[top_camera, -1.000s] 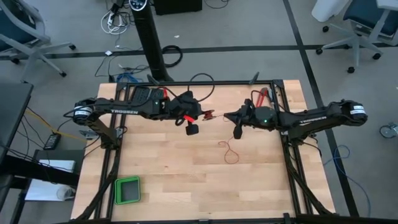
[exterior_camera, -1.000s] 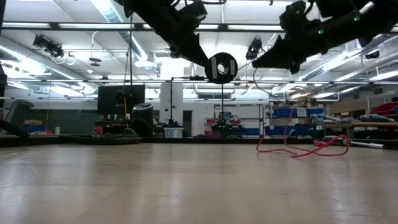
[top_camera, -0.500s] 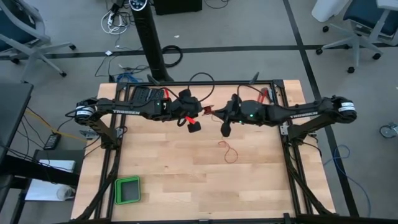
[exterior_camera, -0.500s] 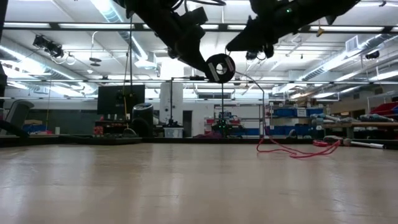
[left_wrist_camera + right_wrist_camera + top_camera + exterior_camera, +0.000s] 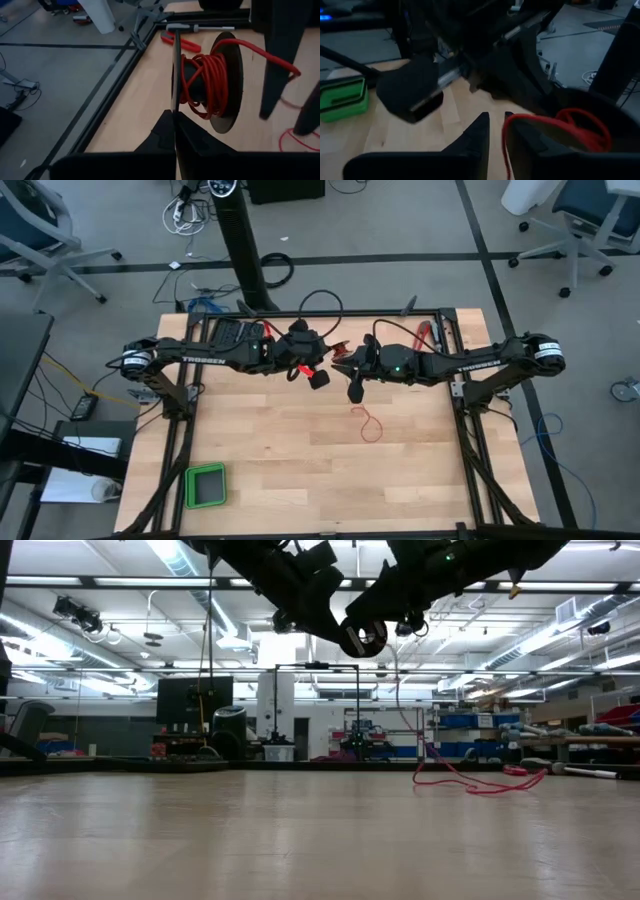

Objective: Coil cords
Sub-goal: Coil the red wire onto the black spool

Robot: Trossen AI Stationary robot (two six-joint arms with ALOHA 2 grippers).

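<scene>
Right gripper [image 5: 352,370], shifted inward since the earlier frame, now hangs just beside the left gripper [image 5: 318,377], both raised above the surface [image 5: 270,470]. Left gripper: clamped shut on the flange of a black spool [image 5: 220,82] wound with red cord [image 5: 207,82]. Right gripper: fingers slightly parted, cord strand [image 5: 506,145] running between them; grip uncertain. Spool axis runs toward the right gripper, the nearer arm to the loose tail [image 5: 370,425] below it. The left wrist view shows the windings most clearly; the low view shows the strand [image 5: 480,783] trailing down to the surface.
</scene>
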